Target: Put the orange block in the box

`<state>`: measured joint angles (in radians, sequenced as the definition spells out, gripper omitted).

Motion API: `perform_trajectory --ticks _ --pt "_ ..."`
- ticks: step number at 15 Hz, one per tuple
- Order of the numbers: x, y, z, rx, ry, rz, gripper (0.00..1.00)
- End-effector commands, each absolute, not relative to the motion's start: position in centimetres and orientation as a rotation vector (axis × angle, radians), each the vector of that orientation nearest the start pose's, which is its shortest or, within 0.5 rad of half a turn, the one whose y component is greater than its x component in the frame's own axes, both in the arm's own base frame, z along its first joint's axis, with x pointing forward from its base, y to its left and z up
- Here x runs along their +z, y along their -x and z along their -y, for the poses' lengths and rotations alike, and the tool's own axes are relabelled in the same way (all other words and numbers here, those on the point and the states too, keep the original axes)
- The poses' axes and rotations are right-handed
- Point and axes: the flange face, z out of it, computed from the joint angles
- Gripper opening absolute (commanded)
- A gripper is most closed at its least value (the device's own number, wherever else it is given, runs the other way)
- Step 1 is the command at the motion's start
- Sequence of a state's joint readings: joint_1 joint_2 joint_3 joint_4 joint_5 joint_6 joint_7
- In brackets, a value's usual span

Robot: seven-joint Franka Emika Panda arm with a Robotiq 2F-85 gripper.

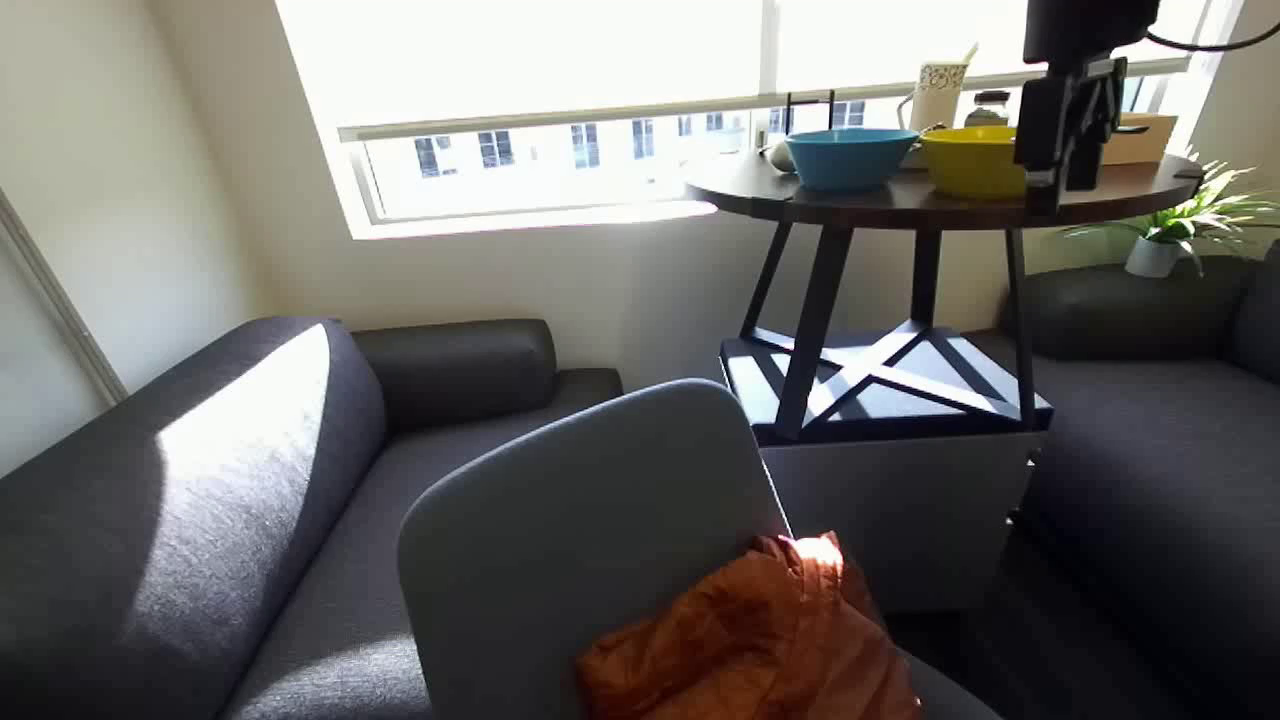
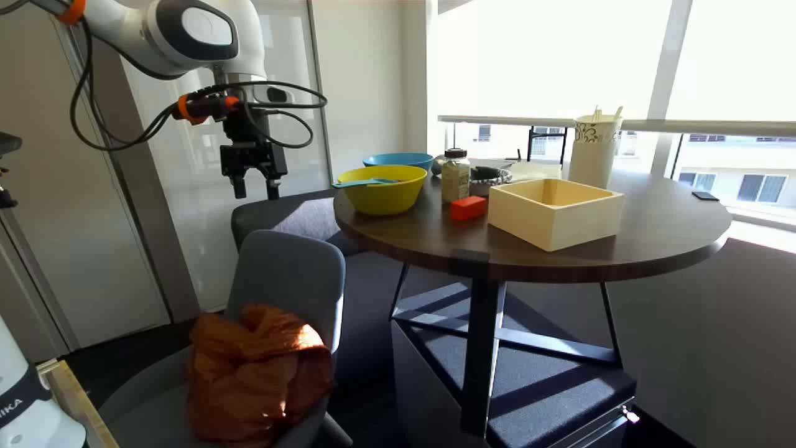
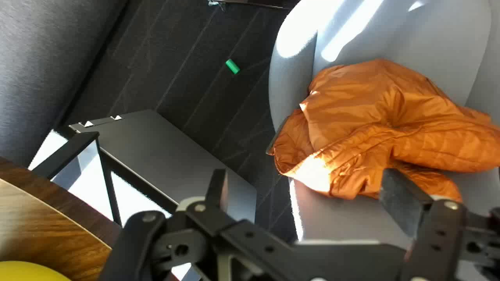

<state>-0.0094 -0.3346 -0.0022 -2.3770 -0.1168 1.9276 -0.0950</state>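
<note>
As your pincer (image 2: 255, 191) hangs spread with nothing in its grip, bring it over the block (image 2: 469, 208), which lies on the surface (image 2: 429, 233) between yellow bowl (image 2: 382, 194) and box (image 2: 559, 221), then descend straight and slowly so neither the bottle (image 2: 456, 178) nor the box gets nudged.

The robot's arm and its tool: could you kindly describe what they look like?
The arm is white and rounded, with a dark oval ring, looping black cables and orange bands. On a lower white section, a dark band shows partial lettering ending in "IKA". The tool is black, with two jointed fingers and flat, dark pads.
</note>
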Motion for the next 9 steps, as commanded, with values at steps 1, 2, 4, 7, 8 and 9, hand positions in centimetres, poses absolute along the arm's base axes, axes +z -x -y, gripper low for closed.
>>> perform_trajectory --ticks 1,2,4,7,8,9 --pt "44.2 -42.9 1.3 0.196 3.229 0.211 1.0" --pt "44.2 -42.9 1.3 0.196 3.229 0.211 1.0" --pt "44.2 -42.9 1.3 0.196 3.229 0.211 1.0" --pt "44.2 -42.9 1.3 0.196 3.229 0.211 1.0" --pt "44.8 -43.3 1.3 0.168 3.239 0.094 1.0" --pt "45.7 -43.5 1.7 0.128 3.239 -0.012 1.0"
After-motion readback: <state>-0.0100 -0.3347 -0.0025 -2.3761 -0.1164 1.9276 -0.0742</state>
